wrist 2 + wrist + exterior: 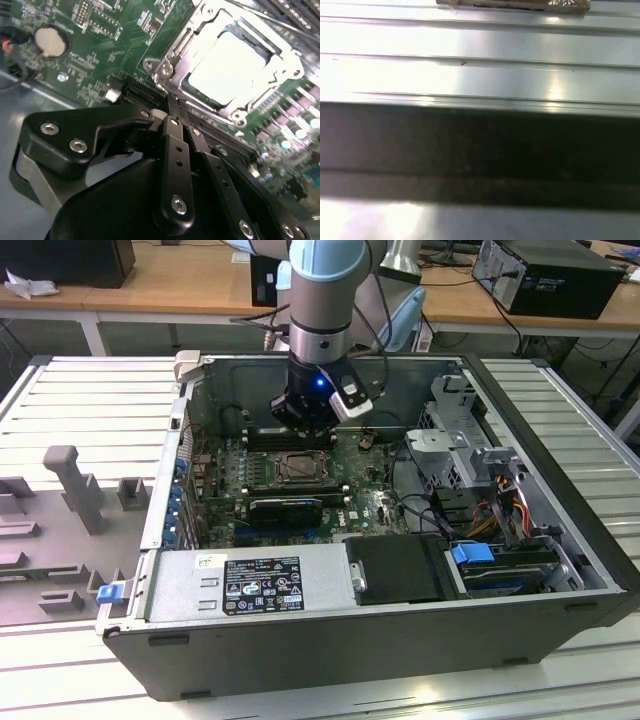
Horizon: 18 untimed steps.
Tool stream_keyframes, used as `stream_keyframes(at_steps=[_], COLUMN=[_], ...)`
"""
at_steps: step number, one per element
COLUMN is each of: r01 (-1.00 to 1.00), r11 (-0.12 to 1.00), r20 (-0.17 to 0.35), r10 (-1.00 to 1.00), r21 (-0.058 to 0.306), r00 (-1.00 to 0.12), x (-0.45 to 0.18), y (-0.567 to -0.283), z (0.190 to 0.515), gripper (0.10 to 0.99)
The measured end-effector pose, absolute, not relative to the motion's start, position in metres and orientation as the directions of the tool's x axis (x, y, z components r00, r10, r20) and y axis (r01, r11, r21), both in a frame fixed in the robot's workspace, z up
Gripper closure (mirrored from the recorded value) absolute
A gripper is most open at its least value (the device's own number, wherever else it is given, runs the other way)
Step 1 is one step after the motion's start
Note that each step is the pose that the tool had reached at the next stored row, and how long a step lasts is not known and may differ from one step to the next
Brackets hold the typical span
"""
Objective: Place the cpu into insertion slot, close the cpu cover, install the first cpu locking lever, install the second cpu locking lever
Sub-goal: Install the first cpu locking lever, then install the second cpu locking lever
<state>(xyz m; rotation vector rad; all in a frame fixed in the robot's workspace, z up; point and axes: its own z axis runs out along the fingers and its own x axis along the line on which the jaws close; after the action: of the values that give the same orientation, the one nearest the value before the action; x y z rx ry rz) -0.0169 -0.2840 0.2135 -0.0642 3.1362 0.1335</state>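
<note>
Jaws pressed together, nothing between them; gripper (pixel 177 117) poised over the green board (pixel 100 35) just short of the socket (pixel 295 67). Chip (pixel 225 67) sits in the socket, silvery face up, metal cover (pixel 197 30) framing it. Coin battery (pixel 51 41) lies off to one side. In the exterior view, gripper (pixel 305 425) hangs inside the open computer case (pixel 330 625), just behind the socket (pixel 297 470).

End effector (pixel 306 420) above insertion slot (pixel 301 469) inside computer case (pixel 400 640)

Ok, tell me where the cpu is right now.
The cpu sits in the insertion slot under the metal cpu cover on the green board, just beyond the end effector in the second wrist view.
</note>
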Motion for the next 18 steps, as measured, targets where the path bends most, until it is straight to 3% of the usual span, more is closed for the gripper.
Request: stream_keyframes(at_steps=[18], r01=[-0.041], r11=[0.996], r20=[-0.003], r10=[-0.041], r21=[0.084], r00=[-0.999], x=[-0.017], y=[-0.299], z=[0.218], gripper=[0.980])
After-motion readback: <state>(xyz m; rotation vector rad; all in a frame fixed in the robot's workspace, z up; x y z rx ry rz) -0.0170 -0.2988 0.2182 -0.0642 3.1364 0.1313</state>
